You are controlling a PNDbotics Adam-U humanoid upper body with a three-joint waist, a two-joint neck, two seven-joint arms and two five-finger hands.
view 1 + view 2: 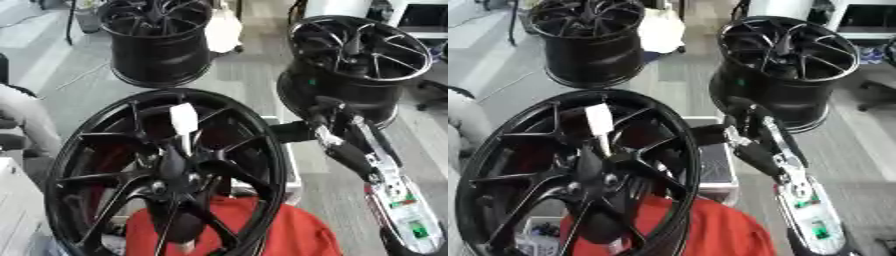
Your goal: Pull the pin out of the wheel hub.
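Left eye view: a white-handled pin (184,125) stands in the centre of the near black wheel hub (96,150), which rests on a red cloth (289,235). At the rim's right edge the right hand (328,117) hangs, fingers unreadable. Left hand unseen. Judged: pin seated; pulling needs a grasp on its handle.

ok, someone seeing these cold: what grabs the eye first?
The big black wheel hub filling the lower left foreground, with a white-headed pin standing up near its centre. Then the robot's right hand, reaching in from the lower right to the hub's right rim; its fingers can't be made out. Behind, two more black wheels stand on the floor, one upper left, one upper right, and red cloth shows beneath the near hub.
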